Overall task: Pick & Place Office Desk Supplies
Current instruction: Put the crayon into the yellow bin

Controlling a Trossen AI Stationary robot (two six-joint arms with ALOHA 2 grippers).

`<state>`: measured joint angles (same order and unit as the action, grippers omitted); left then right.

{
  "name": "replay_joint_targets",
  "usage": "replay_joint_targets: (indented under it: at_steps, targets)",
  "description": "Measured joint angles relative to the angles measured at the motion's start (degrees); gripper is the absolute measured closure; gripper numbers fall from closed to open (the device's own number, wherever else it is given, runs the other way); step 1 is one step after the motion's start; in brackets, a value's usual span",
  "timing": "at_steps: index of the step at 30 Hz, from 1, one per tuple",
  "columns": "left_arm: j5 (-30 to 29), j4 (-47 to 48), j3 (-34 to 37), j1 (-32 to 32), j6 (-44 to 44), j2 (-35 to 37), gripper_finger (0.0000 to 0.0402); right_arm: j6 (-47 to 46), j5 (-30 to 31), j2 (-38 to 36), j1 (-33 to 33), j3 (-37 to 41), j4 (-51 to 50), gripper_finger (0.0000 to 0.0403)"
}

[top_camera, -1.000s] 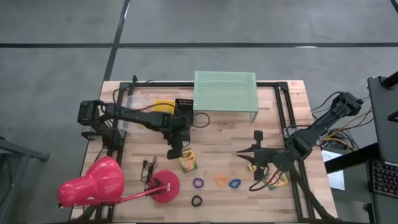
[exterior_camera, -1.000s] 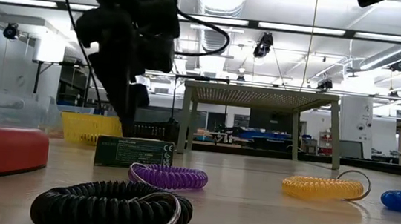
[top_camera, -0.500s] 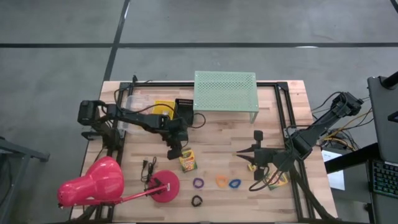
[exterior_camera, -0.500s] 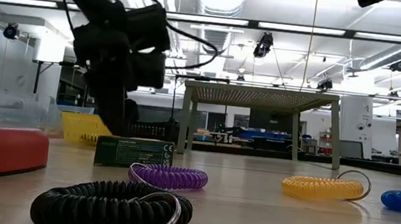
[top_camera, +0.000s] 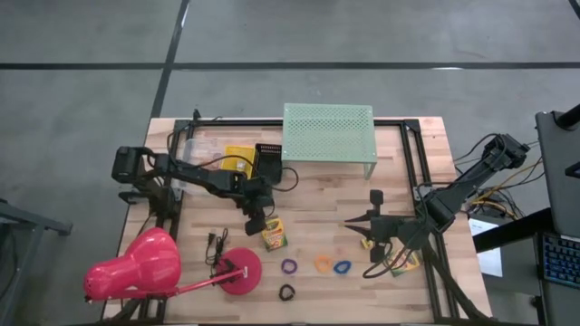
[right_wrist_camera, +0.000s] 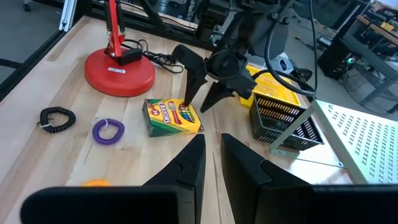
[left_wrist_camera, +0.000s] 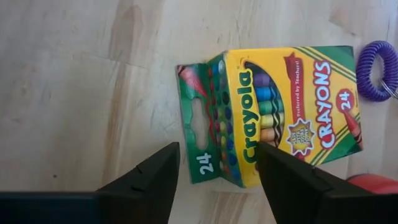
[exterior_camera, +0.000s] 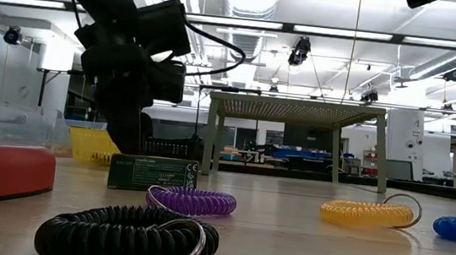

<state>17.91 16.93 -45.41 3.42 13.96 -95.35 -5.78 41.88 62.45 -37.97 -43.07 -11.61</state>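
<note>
A yellow-and-green crayon box (top_camera: pixel 272 234) is seen lying flat on the wooden table (top_camera: pixel 399 195), just left of centre in the overhead frame. The left hand (top_camera: pixel 256 223) is poised at the box's upper-left end, its two fingers (left_wrist_camera: pixel 149 180) spread wide; in the left wrist view they are shown straddling the hang-tab end of the box (left_wrist_camera: pixel 270 112) with nothing gripped between them.

Below the box in the overhead frame, a purple ring loop (top_camera: pixel 289 267), an orange ring loop (top_camera: pixel 323 263) and a blue ring loop (top_camera: pixel 342 268) are lined up in a row, and a black ring loop (top_camera: pixel 287 292) is placed lower still. In the low view the black loop (exterior_camera: pixel 127 236) fills the foreground, with the purple loop (exterior_camera: pixel 191 200) behind it and the box (exterior_camera: pixel 153 174) standing beyond.

The round base of a pink desk lamp (top_camera: pixel 239 272) is found at lower left, the lamp's head (top_camera: pixel 134 264) farther left. A mint-green perforated shelf (top_camera: pixel 328 131) is set at the top centre, with a yellow basket (top_camera: pixel 238 159) and a black mesh holder (top_camera: pixel 268 160) to its left.

The right hand (top_camera: pixel 375 228) is held over the right of the table, above a second crayon box that shows partly from under it, its fingers (right_wrist_camera: pixel 186 168) only slightly parted and empty.
</note>
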Motion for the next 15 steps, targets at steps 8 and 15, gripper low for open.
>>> replay_joint_targets:
  at_steps: [8, 15]
  targets:
    - [-0.8, 0.2, 0.0, 0.0, 0.7, 0.1, 0.0270, 0.0, 0.0, 0.0, 0.0, 0.0, 0.0, 0.0355]
    - [-1.5, 0.2, -0.1, 0.0, 1.5, 0.1, 0.0336, 0.0, 0.0, 0.0, 0.0, 0.0, 0.0, 0.0355]
